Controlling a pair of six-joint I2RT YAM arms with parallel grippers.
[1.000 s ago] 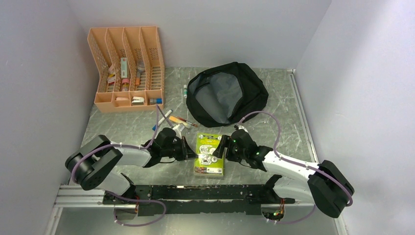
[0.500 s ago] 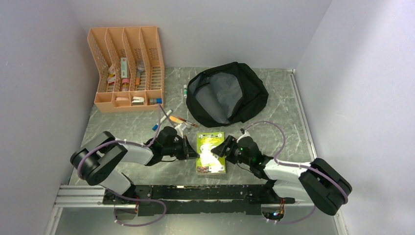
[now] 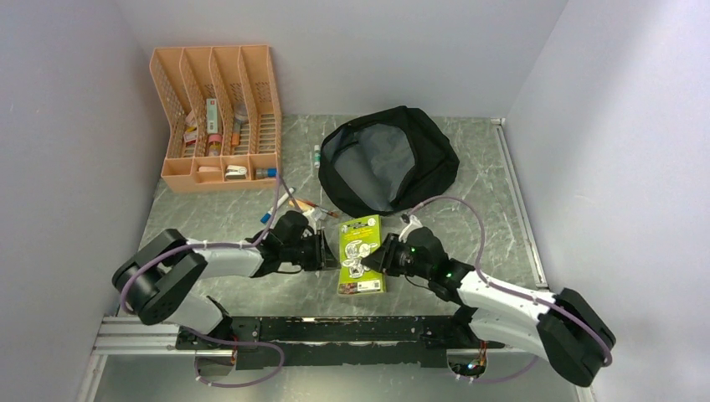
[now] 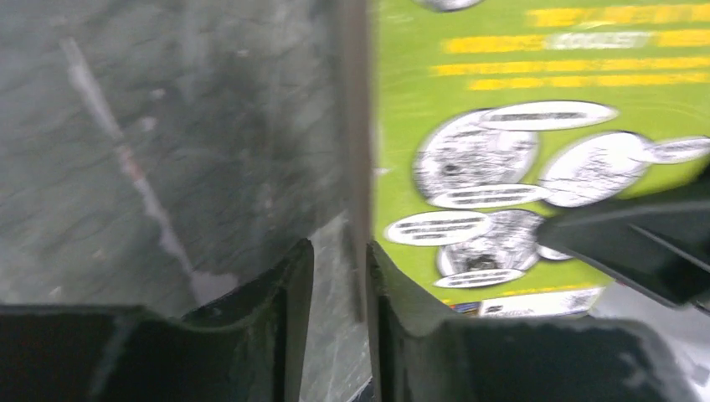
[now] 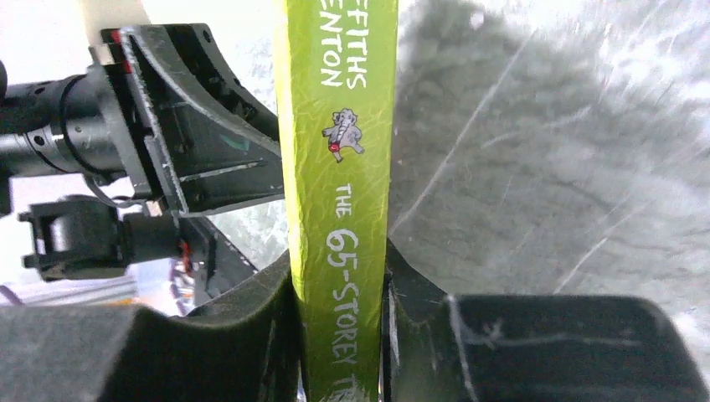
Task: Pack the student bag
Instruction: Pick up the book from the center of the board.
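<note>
**Change noted.** A second ago the bright green paperback book [image 3: 360,253] lay flat on the grey marbled table [image 3: 490,222] between the two claws. It is now seen shifted a little toward the far side, and its far edge appears close to the near rim of the bag in the overhead view. The right arm has been extended forward and raised. It is judged that the book has just been gripped and that carrying it to the bag has not yet begun. Nothing is seen inside the bag yet.

**Task item.** The student bag [image 3: 435,155], a large, rounded, black soft fabric backpack, lies at the far centre-right of the table. Its mouth is open toward the arms and the grey lining is exposed.

**Right gripper** [image 3: 387,254]. In its wrist view the book's spine [image 5: 339,209] is pinched upright between both fingers, so this claw is clamped on the book. The forearm is held low and reaches in from the right.

**Left gripper** [image 3: 328,251]. It is brought in low from the left, against the book's opposite edge. In its wrist view only a narrow slot is left between the fingers [image 4: 285,335], and the page edge runs down toward that slot. Whether the edge is actually gripped cannot be told.

**Other items.** An orange mesh desk organiser [image 3: 219,182] stands at the far left. Loose pens [image 3: 293,201] lie just beyond the left gripper.
</note>
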